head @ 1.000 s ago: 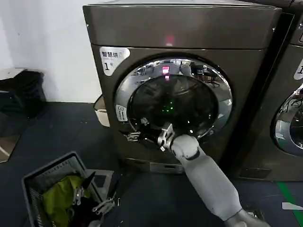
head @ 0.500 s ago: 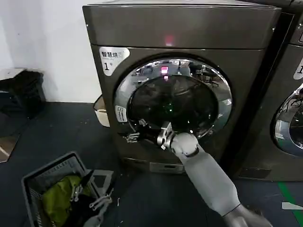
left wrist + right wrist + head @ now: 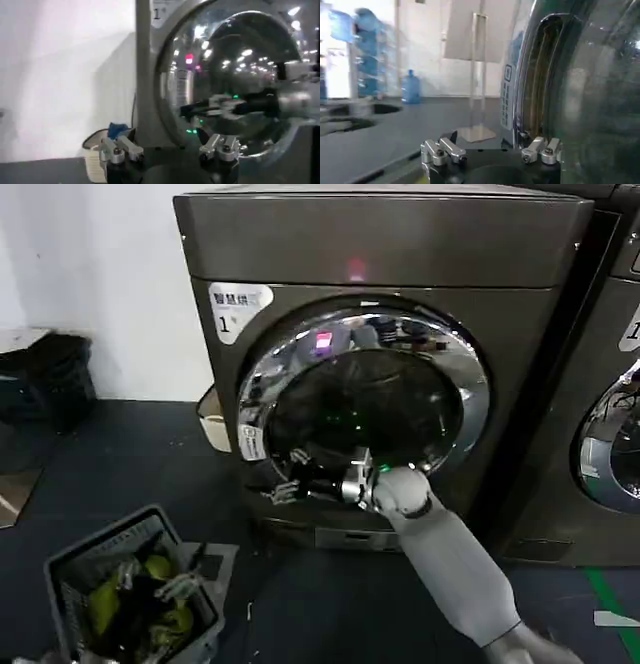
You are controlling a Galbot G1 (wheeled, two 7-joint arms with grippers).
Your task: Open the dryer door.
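Observation:
The dryer door point(image 3: 300, 344), a chrome ring around dark glass, belongs to the bronze-grey machine with the "1" sticker point(image 3: 236, 308). Its left edge stands slightly out from the front, and a dark gap point(image 3: 540, 75) shows behind the rim in the right wrist view. My right gripper point(image 3: 298, 476) is at the door's lower left edge, open, with one finger point(image 3: 543, 150) against the rim point(image 3: 525, 85). It also crosses the glass in the left wrist view point(image 3: 220, 105). My left gripper point(image 3: 175, 589) hangs open over the basket, away from the door point(image 3: 175, 75).
A grey laundry basket point(image 3: 75, 559) with yellow-green cloth sits on the dark floor at lower left. A second dark machine point(image 3: 610, 434) stands right of the dryer. A white wall and dark bags point(image 3: 45, 379) are at the left.
The door's left edge has swung outward a little and its reflections have shifted left. My right gripper has drawn back toward me with the rim. The left gripper has moved left over the basket.

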